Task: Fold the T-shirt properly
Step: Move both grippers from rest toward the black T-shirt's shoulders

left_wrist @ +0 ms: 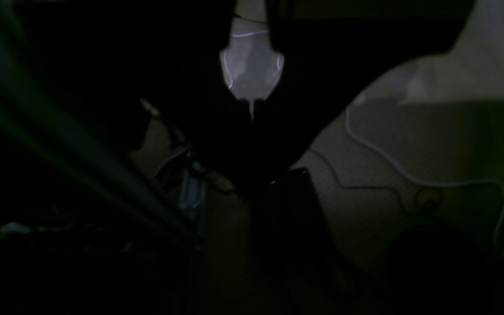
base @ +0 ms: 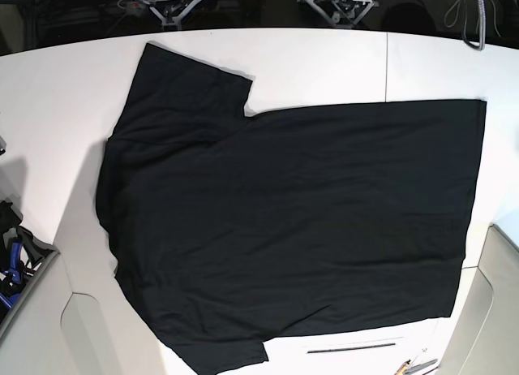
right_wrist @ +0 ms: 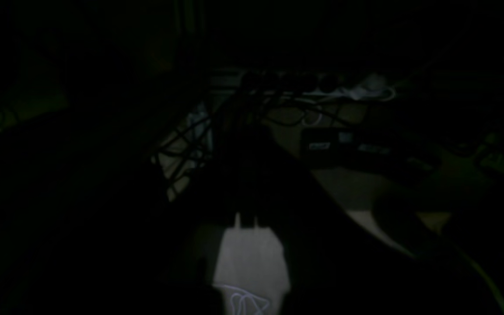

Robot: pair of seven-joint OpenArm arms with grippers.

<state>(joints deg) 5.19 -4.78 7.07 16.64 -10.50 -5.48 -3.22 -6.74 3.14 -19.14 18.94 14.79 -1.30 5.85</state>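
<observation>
Seen from the base camera above, your black T-shirt (base: 292,221) lies spread flat and plain side up across the white table (base: 324,62), filling most of the surface. Its collar end points toward the left of that view and its straight hem runs down the right side, close to the table's right edge. One short sleeve (base: 190,79) reaches toward the far left corner, the other sleeve (base: 227,351) lies at the near edge, and light wrinkles gather around the shoulder area on the left. No print shows on the upward face. Neither of your arms appears over the cloth in this view; only their grippers (base: 251,2) sit along the far edge of the table. The two wrist cameras give you very dark pictures. In the left wrist view, the left gripper (left_wrist: 252,111) appears as two dark fingers meeting at a thin slit beneath a pale patch, drawn together with nothing between them; a light cable (left_wrist: 409,175) trails over a dim floor at the right. In the right wrist view, the right gripper (right_wrist: 246,218) likewise sits pinched closed and empty, with a tangle of dark cables (right_wrist: 199,144) and a pale power strip (right_wrist: 357,92) faintly visible behind it.
</observation>
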